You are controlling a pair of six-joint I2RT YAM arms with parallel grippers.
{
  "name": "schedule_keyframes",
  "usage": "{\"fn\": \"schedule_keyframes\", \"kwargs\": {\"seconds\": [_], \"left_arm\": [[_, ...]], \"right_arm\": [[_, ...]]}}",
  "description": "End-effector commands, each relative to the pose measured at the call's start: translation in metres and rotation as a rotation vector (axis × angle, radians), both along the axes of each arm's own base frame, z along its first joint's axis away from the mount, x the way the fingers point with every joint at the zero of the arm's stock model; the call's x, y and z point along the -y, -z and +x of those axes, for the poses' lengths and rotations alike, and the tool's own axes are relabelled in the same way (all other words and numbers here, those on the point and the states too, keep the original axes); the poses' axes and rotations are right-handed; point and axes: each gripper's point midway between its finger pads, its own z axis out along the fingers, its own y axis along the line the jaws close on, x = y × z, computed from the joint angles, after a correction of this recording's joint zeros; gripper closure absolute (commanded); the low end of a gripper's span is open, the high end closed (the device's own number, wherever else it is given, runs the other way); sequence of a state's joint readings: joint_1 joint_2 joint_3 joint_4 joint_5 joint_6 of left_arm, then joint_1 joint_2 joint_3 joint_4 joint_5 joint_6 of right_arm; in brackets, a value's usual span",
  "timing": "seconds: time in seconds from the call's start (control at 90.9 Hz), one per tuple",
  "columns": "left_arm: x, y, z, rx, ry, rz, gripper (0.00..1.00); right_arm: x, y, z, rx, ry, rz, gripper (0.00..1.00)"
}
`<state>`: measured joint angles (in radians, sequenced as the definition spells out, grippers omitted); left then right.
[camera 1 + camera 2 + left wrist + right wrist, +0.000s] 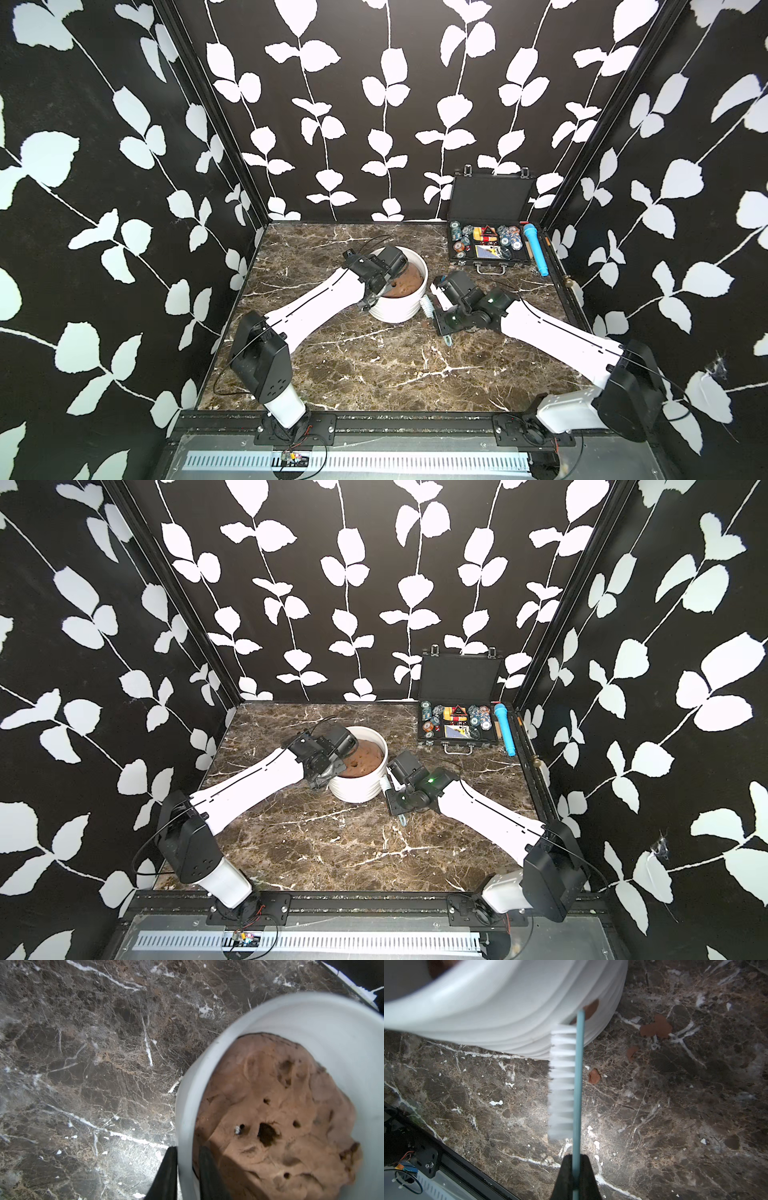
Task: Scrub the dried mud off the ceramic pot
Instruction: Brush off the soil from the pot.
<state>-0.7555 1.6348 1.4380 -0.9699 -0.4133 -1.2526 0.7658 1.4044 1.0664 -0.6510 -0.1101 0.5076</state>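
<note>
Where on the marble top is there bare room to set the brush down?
Widest bare patch: the marble top nearer the arm bases, in front of the ceramic pot. Another lies between pot and back wall. Crowded: the far right corner with the black case and blue microphone, and beside the pot, where mud flakes lie.

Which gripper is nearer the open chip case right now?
Right. The right gripper holds the brush beside the pot, toward the case; the left gripper clamps the pot's left rim, farther away.
</note>
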Motion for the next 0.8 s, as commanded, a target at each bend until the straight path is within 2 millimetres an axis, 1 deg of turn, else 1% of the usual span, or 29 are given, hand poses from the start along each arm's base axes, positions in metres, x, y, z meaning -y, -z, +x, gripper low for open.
{"fn": "schedule_keyframes", "kwargs": {"seconds": [0.0,0.088,0.143,0.231,0.297,0.33,0.374,0.429,0.528,0.605,0.682,0.737,0.792], "left_arm": [[0.003,0.011,-0.018,-0.090,0.068,0.028,0.83],[0.004,0.013,-0.019,-0.096,0.071,0.024,0.85],[0.004,0.013,-0.020,-0.097,0.074,0.025,0.85],[0.005,0.012,-0.019,-0.096,0.080,0.023,0.85],[0.003,0.014,-0.021,-0.101,0.080,0.029,0.87],[0.002,0.016,-0.022,-0.104,0.080,0.032,0.90],[0.001,0.017,-0.022,-0.104,0.079,0.034,0.92],[0.000,0.017,-0.023,-0.100,0.080,0.037,0.93],[-0.004,0.014,-0.022,-0.085,0.081,0.055,0.96],[-0.007,0.009,-0.020,-0.069,0.086,0.069,0.97],[-0.010,0.006,-0.018,-0.056,0.083,0.085,0.99],[-0.012,0.003,-0.016,-0.045,0.079,0.088,0.99],[-0.014,0.003,-0.015,-0.042,0.074,0.094,1.00]], "right_arm": [[-0.009,0.006,0.010,0.001,0.020,-0.001,1.00],[-0.017,0.008,0.016,0.005,0.034,0.025,1.00],[-0.021,0.013,0.019,-0.008,0.038,0.028,1.00],[-0.019,0.022,0.021,-0.021,0.049,-0.001,1.00],[-0.018,0.020,0.027,-0.004,0.070,0.008,1.00],[-0.017,0.018,0.032,0.007,0.080,0.012,1.00],[-0.013,0.014,0.040,0.026,0.097,0.010,1.00],[-0.007,0.012,0.051,0.045,0.111,-0.002,1.00],[0.010,0.015,0.069,0.062,0.140,-0.040,1.00],[0.024,0.019,0.076,0.064,0.151,-0.081,1.00],[0.031,0.024,0.074,0.041,0.140,-0.094,1.00],[0.029,0.024,0.066,0.015,0.112,-0.080,1.00],[0.026,0.024,0.054,-0.011,0.084,-0.063,1.00]]}}
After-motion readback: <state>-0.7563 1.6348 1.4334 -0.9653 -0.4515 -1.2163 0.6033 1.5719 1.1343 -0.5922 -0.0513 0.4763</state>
